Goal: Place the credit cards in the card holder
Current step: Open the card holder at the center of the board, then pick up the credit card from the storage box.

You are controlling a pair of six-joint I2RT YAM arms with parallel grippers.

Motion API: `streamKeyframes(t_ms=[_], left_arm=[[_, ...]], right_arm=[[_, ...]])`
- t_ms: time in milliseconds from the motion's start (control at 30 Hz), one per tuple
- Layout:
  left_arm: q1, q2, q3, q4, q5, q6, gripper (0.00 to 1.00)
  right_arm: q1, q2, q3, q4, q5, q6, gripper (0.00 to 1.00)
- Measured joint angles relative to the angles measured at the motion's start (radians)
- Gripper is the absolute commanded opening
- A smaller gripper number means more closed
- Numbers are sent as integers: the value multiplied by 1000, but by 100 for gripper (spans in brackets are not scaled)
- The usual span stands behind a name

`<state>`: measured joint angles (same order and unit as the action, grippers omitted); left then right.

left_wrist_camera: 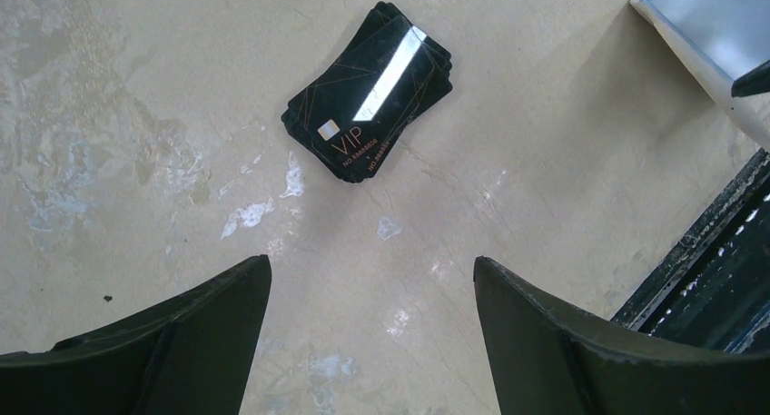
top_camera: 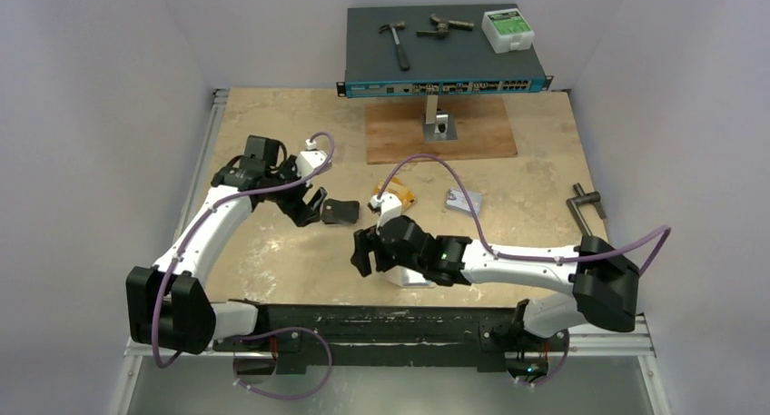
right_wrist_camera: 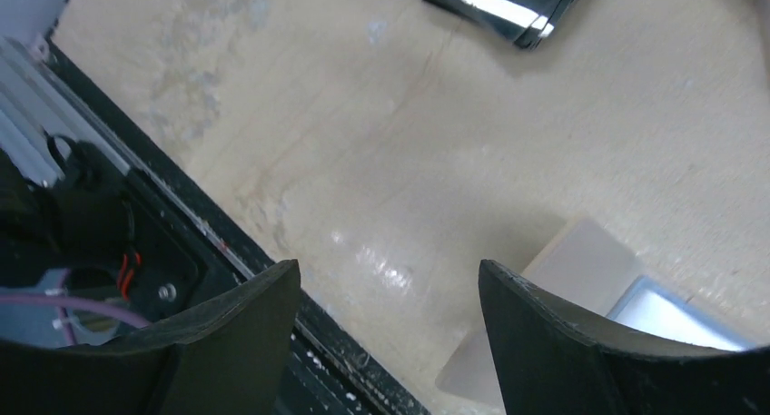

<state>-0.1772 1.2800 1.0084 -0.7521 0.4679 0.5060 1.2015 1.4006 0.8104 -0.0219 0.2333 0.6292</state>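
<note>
Right wrist: right end effector (right_wrist_camera: 386,274) open, empty, beside holder (right_wrist_camera: 581,265); left end effector (left_wrist_camera: 370,265) open too. Fetch step, I reckon: next, pinch a black card (top_camera: 403,198).

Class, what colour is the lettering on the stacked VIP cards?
Copper-orange on black cards; left wrist view.

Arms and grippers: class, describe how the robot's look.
The left arm and right arm have white links, black joints and a looping purple cable each. The left gripper and right gripper each have two broad, curved black fingers.
</note>
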Motion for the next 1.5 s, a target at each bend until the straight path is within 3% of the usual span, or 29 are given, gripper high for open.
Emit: streamKeyframes(t_ms=[200,433,633,967,1200,1500], left_arm=[[0,31,-2,57,-13,-16,82],[-7,99,-25,158,-48,21,81],[-20,159,-25,233,-87,84,80],[-33,167,-72,352,-124,146,83],[-34,132,-93,345,-113,151,85],[-24,71,-117,334,-67,151,90]], right_arm=[[-163,41,73,16,-44,-25,71],[-295,275,164,83,-114,-27,72],[-319,430,187,153,-177,7,75],[-332,511,231,274,-192,100,74],[-331,579,336,227,-120,131,67],[-315,624,437,100,-16,154,51]])
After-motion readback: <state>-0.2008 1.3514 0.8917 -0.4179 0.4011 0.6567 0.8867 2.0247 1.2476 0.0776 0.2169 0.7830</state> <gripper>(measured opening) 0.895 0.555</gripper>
